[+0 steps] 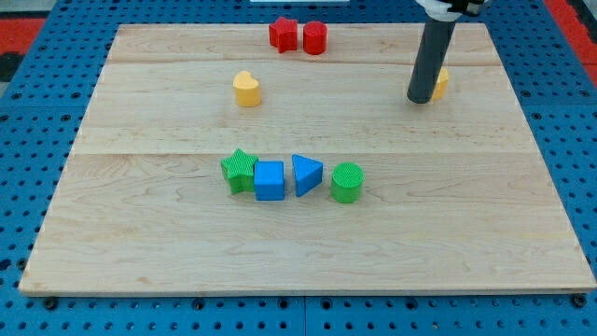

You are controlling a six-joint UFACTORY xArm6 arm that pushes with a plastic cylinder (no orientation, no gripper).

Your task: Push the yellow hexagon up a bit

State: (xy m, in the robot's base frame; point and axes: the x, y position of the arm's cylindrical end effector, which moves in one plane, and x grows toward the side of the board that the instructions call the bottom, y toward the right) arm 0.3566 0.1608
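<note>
The yellow hexagon (pixel 440 82) sits near the view's upper right, mostly hidden behind my rod; only its right edge shows. My tip (pixel 420 99) rests on the board at the hexagon's lower-left side, touching or nearly touching it. A second yellow block, heart-shaped (pixel 246 90), stands at the upper left of centre, far from the tip.
A red star (pixel 283 34) and a red cylinder stand side by side at the top edge. A row in the middle holds a green star (pixel 240 170), blue cube (pixel 270 180), blue triangle (pixel 305 174) and green cylinder (pixel 347 182). The wooden board (pixel 485 233) ends in blue pegboard.
</note>
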